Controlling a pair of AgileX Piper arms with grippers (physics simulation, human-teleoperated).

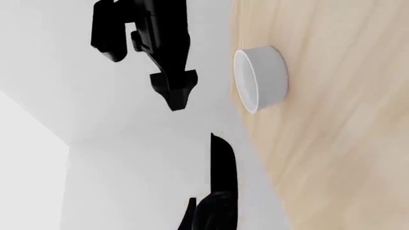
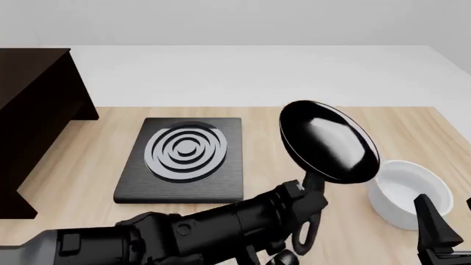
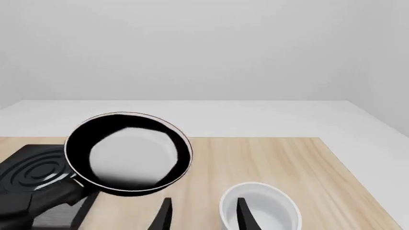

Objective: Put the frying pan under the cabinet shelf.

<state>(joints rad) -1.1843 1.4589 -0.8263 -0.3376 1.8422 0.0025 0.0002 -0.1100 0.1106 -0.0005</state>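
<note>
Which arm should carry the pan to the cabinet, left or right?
Left. The left gripper already holds the frying pan by its handle, lifted and tilted above the table, and the cabinet is on the left side. The right gripper hangs open near the white bowl, holding nothing.

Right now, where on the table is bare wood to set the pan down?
Bare wood lies between the cabinet shelf and the stove plate, and behind the white bowl toward the table's far right corner. The near right is crowded: left arm holding the tilted frying pan, bowl, right gripper.
</note>
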